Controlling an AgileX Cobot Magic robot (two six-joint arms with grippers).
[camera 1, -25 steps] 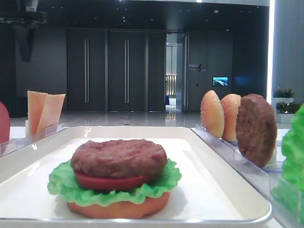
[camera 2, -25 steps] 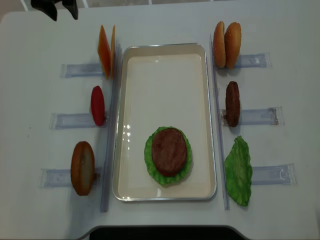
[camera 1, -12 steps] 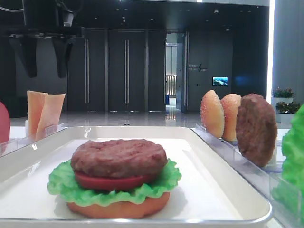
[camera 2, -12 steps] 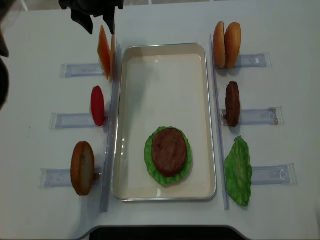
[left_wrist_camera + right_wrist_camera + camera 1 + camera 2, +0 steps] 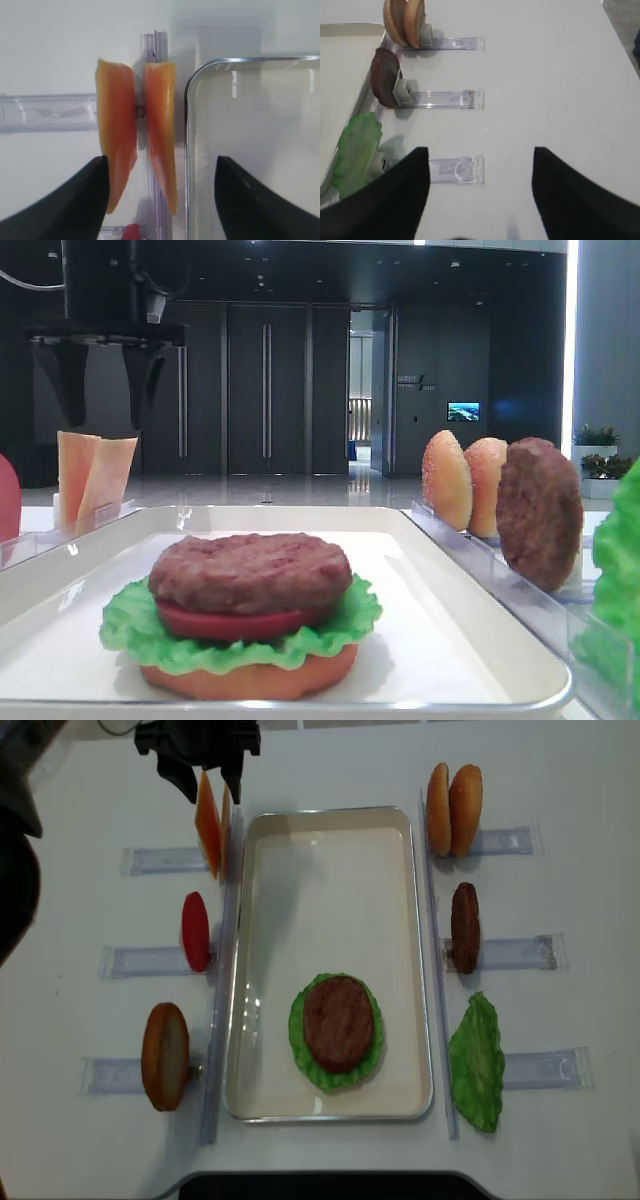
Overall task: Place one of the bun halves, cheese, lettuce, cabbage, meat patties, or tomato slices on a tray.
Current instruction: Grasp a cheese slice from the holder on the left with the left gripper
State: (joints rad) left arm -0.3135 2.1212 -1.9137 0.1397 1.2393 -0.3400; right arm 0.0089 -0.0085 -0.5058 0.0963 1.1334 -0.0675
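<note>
Two pale orange cheese [image 5: 117, 140] slices stand on edge in a clear rack beside the tray's [image 5: 192, 90] far left corner. My left gripper [image 5: 160, 165] hangs open above them, one finger to each side, touching neither. From above, the left gripper [image 5: 210, 782] is at the far end of the cheese [image 5: 208, 825]. On the white tray [image 5: 330, 812] a meat patty [image 5: 338, 1022] tops a tomato slice [image 5: 230, 623], lettuce [image 5: 298, 1032] and a bun base [image 5: 250, 675]. My right gripper [image 5: 480, 155] is open over bare table, holding nothing.
Right of the tray, racks hold two bun halves [image 5: 452, 808], a patty [image 5: 465, 925] and a lettuce leaf [image 5: 478, 1060]. On the left stand a tomato slice [image 5: 195, 930] and a bun half [image 5: 165, 1055]. A dark blurred arm part [image 5: 15, 840] fills the left edge.
The left gripper has come in from the far left corner, moving right and down until it straddles the cheese slices. Its jaws stay wide. The food has not moved.
</note>
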